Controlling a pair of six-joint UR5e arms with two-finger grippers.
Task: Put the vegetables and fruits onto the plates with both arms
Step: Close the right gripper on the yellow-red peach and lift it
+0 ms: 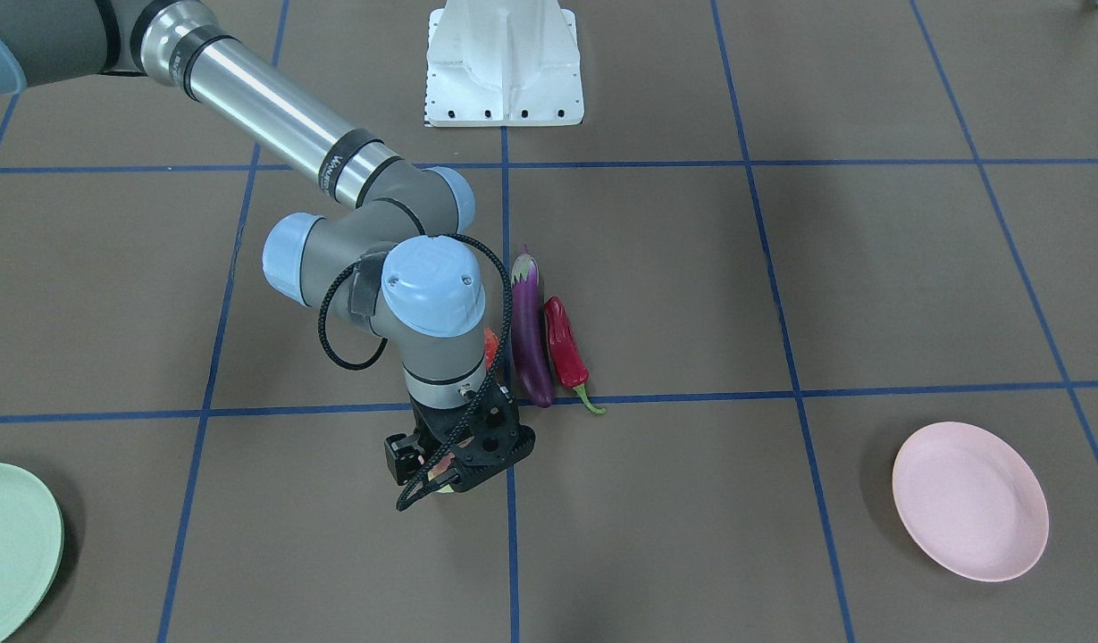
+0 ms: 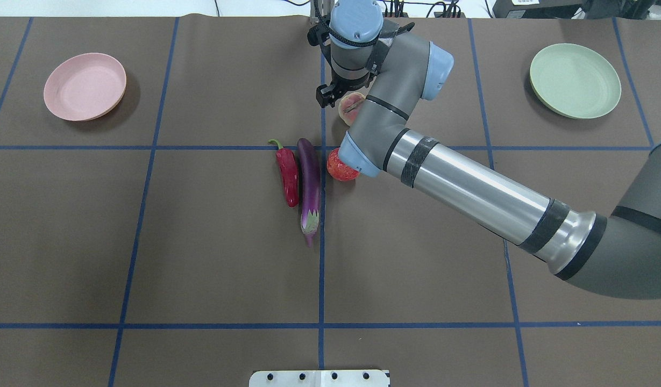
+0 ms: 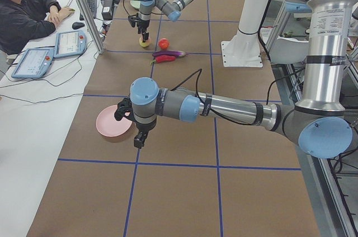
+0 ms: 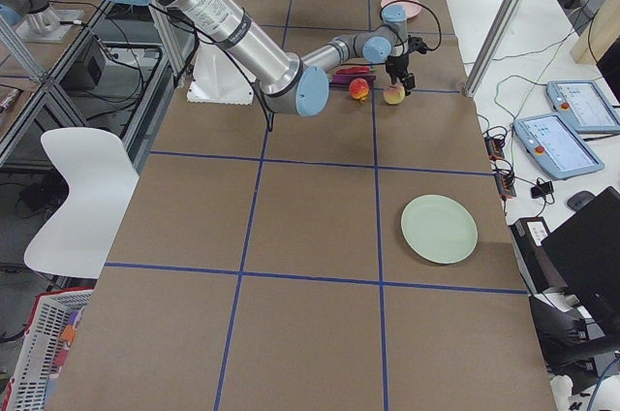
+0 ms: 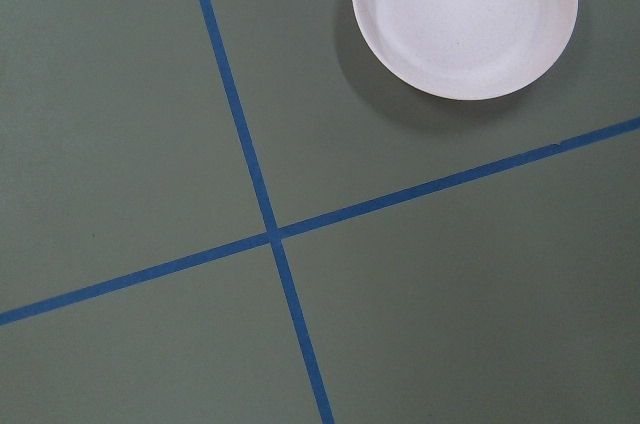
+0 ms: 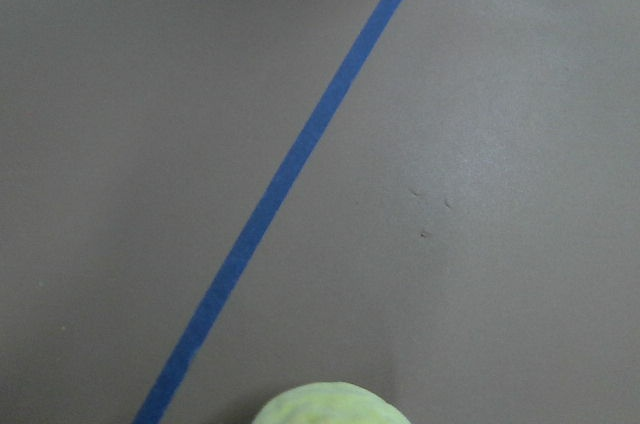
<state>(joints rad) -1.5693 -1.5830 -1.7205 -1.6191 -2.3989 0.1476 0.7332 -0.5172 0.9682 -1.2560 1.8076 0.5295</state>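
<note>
The pale green-yellow peach (image 2: 350, 105) rests on the table right under my right gripper (image 1: 448, 471), which looks open with its fingers still above it; the right wrist view shows only the peach's top (image 6: 325, 406). The red-orange fruit (image 2: 338, 166) lies partly hidden beneath that arm's wrist. Beside it, the purple eggplant (image 1: 529, 335) and the red chili (image 1: 566, 344) lie side by side. The green plate (image 2: 575, 80) and the pink plate (image 2: 84, 86) are both bare. My left gripper (image 3: 137, 139) hangs beside the pink plate (image 3: 112, 122); it is open.
The white robot base (image 1: 504, 62) stands at the table's robot side. A person (image 3: 25, 13) sits at a side desk with tablets (image 3: 68, 44). A white chair (image 4: 77, 198) stands off the table. Blue tape lines (image 5: 270, 234) divide the brown tabletop.
</note>
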